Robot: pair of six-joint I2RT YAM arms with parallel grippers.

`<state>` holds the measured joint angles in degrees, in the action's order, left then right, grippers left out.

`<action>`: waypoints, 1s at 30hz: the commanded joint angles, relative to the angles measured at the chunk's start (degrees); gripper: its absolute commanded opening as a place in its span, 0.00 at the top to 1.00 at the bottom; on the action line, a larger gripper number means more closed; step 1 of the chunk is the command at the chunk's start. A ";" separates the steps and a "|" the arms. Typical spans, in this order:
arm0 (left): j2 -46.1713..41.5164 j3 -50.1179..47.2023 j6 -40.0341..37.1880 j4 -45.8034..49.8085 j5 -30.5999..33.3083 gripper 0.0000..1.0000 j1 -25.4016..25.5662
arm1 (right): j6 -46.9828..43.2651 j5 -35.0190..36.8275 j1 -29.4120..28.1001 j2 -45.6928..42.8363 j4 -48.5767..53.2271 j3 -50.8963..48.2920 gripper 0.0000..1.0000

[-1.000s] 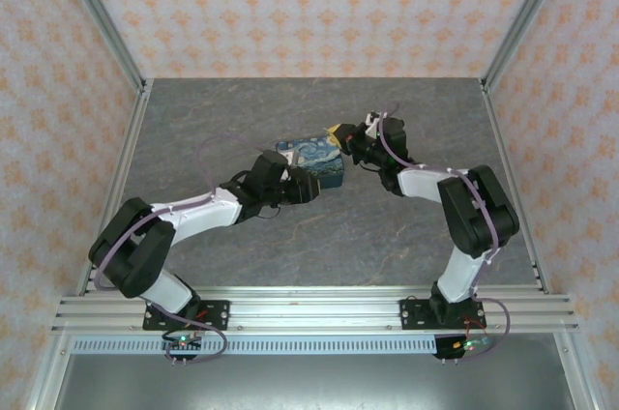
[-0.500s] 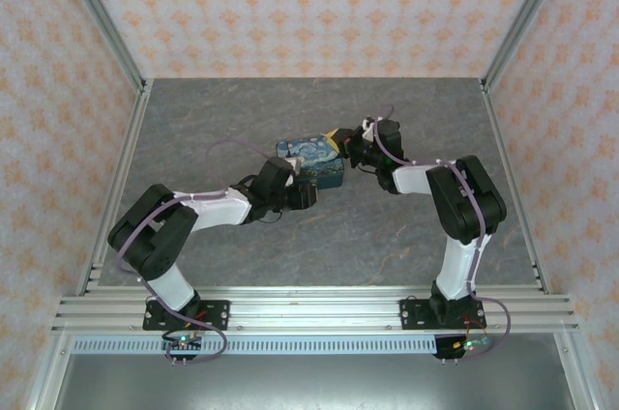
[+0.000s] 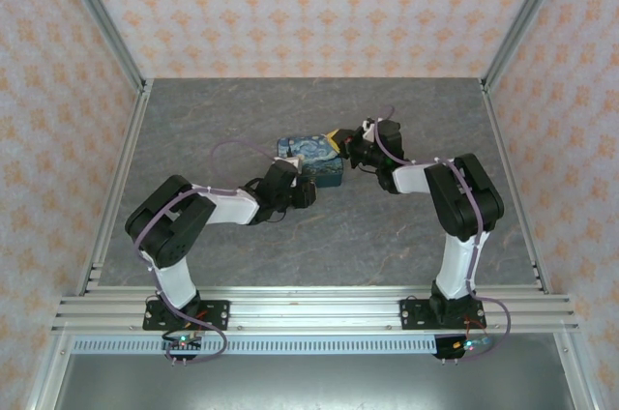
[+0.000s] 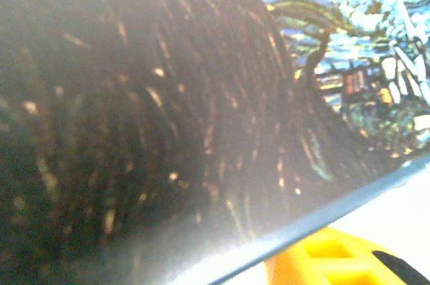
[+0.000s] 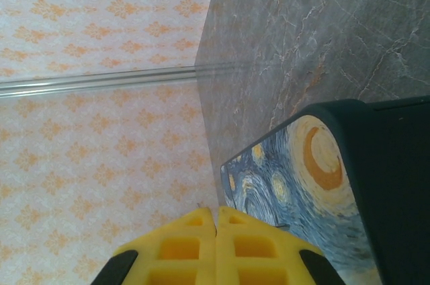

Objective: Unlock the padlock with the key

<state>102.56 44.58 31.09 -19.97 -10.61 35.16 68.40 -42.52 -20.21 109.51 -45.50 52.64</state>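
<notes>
Near the arm bases, at the patterned box's (image 3: 311,154) front edge on the grey tabletop (image 3: 387,236), the left pincer (image 3: 309,186) is hovering; I cannot tell its spread. Beyond, the right pincer (image 5: 215,216) is keeping its yellow fingers (image 5: 181,248) pressed together beside the box's far corner. Where the padlock and key are lying or pointing, I cannot tell.

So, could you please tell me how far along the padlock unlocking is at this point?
Done: nothing I can confirm; the padlock and key are too small to tell. In hand: both end effectors are at the painted box, the left end effector at its near side, the right end effector shut at its right end. Left: apparently the whole unlocking.
</notes>
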 commanded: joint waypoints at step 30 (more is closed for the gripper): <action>13.85 8.08 5.44 -21.22 -7.20 0.61 -2.11 | -2.34 0.79 0.23 2.58 -0.07 0.04 1.00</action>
<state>114.78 52.69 31.77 -35.38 -14.63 34.41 67.31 -42.24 -20.21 110.80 -45.50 52.25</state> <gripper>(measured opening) 0.392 0.043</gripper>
